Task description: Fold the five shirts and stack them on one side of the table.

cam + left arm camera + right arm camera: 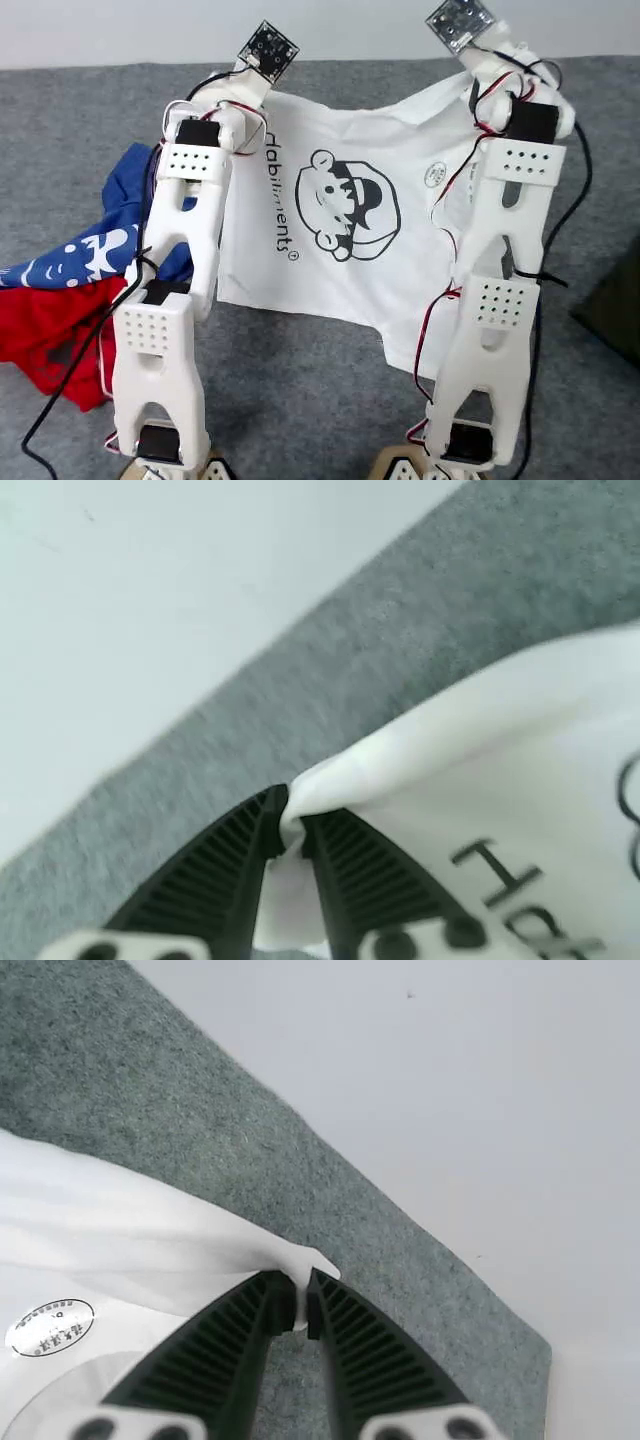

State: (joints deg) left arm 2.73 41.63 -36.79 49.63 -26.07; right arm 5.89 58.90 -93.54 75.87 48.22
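A red shirt (45,330) and blue shirt (125,185) wait heaped at the high view's left. The white shirt (340,270) lies spread mid-frame, far corners clamped by left gripper (288,820) and right gripper (300,1300), likely stretching it flat for folding.

— What sort of place are we in?
— We take it for a robotics lab bench: one white printed arm (190,240) beside another (505,250), loose wires (497,92), a bare camera board (268,50) on each wrist.
— And around them?
— We see a table (300,400) covered in grey felt against a plain white wall (120,30).
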